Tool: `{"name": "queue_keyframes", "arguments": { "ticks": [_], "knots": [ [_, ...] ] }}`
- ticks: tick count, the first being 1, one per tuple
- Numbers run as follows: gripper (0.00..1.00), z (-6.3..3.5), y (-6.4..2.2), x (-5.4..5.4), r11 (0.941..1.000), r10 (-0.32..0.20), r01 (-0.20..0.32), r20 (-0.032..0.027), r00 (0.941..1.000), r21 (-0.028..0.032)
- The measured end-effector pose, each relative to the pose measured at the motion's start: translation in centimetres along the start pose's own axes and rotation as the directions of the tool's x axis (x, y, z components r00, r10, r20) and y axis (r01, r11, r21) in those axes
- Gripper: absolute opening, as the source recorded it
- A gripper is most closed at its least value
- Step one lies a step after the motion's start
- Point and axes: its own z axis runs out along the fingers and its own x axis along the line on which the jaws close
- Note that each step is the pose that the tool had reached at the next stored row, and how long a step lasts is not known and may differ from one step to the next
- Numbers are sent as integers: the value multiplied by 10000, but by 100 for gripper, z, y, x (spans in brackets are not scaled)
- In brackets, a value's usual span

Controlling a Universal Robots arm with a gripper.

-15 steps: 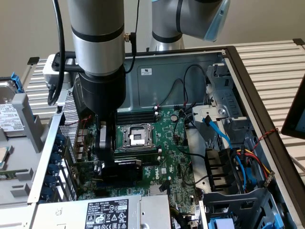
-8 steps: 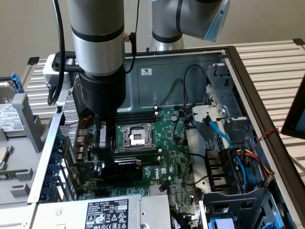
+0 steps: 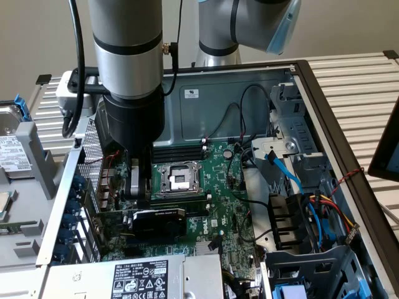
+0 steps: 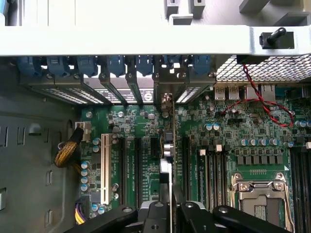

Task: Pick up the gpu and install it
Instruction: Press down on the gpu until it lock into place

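Note:
The gpu (image 3: 159,221), a green card with a black cooler shroud, stands on edge across the green motherboard (image 3: 218,205) inside the open computer case. My gripper (image 3: 138,192) reaches down over the card's end nearer the exterior view's left. In the wrist view the gpu (image 4: 173,145) appears edge-on as a thin line running from its silver bracket (image 4: 167,94) at the case's rear slots to my gripper (image 4: 173,211). The black fingers (image 4: 155,213) are closing in on the card's upper edge from both sides, not yet shut on it.
The CPU socket (image 3: 177,177) lies just beyond the card. A power supply (image 3: 134,277) sits at the case's near edge, and a drive cage with coloured cables (image 3: 293,218) is on the exterior view's right. A red-black wire (image 4: 262,99) crosses near the rear ports. A white slot (image 4: 105,167) lies beside the card.

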Motion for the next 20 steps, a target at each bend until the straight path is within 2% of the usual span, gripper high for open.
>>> {"name": "queue_keyframes", "arguments": {
  "ticks": [2, 5, 10, 12, 20],
  "knots": [
    [11, 7, 30, 1, 10000, 23, -23, 6, 10000, 22],
    [11, 22, 75, 2, 10000, 54, -54, 10, 10000, 70],
    [11, 61, 129, -13, 9997, 102, -102, 23, 9999, 235],
    [11, 82, 152, -24, 9995, 121, -122, 29, 9999, 281],
    [11, 166, 168, -89, 9994, 187, -188, 35, 9998, 303]
  ]
}}
